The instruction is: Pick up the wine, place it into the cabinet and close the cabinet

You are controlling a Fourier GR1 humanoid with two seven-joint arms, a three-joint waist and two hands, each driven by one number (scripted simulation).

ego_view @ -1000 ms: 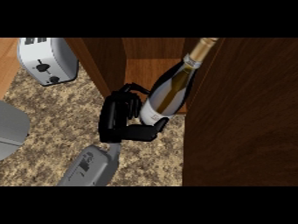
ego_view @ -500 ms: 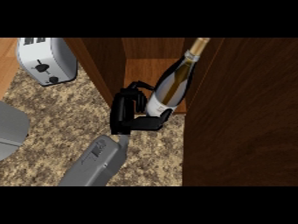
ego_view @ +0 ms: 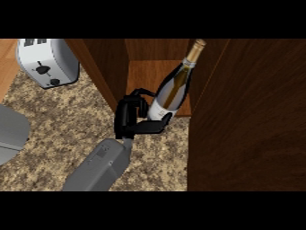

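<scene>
Placing step, by my reading: the left robot hand [ego_view: 130, 119] is curled round the lower body of the wine [ego_view: 172, 90], which leans at centre frame with its gold-foiled neck toward the upper right and its base at the front lip of the cabinet [ego_view: 105, 67]. Next it probably needs pushing deeper, standing upright and releasing, then swinging the door [ego_view: 255, 112] shut. The bottle is smooth dark glass with a pale label; the cabinet is brown wood grain; the desk [ego_view: 56, 117] is speckled stone
</scene>
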